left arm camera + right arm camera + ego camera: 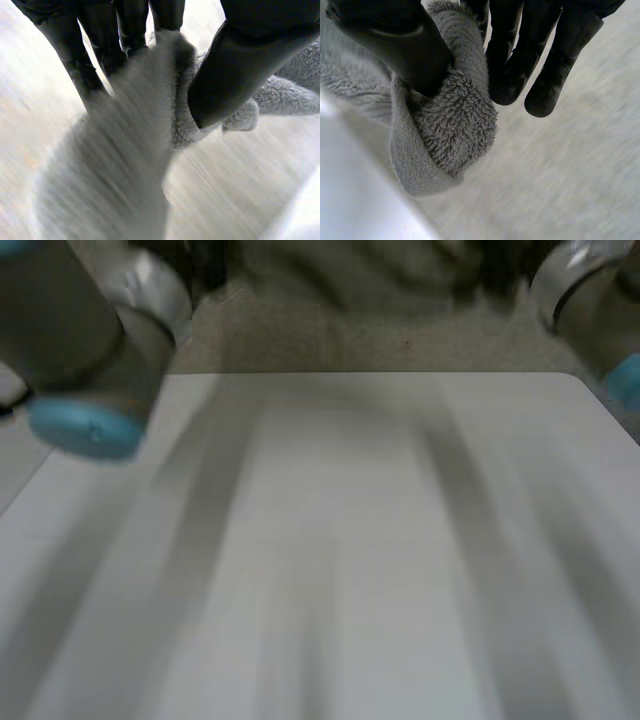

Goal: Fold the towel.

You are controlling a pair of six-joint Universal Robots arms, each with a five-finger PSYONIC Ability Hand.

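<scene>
Left hand: the left hand (235, 75) is clamping the towel (175, 115) between its thumb and its fingers (80, 65). A bunch of grey terry is passing through the pinch, and the rest is trailing away below the palm.
Right hand: the right hand (400, 45) is pinching a rolled, hemmed part of the towel, with the thumb pressing the pile against the nearest finger. The other fingers are hanging just beside the cloth.
Where on the cloth: the right pinch is sitting on a hem. I cannot tell whether either hand is holding a corner or a stretch of edge.
Arms: the left arm (90, 350) is sitting at about 10 o'clock of the table (340, 540) and the right arm (590, 300) at about 2 o'clock.
Step in hand: judging by the two pinches, the hands are probably holding the towel up high, stretched between them.
Doing it well: this is calling for both hands travelling level and at one pace, with the cloth lightly taut between them, and for neither pinch loosening.
Risk: the thick roll in the right pinch is looking liable to slip or unroll.
</scene>
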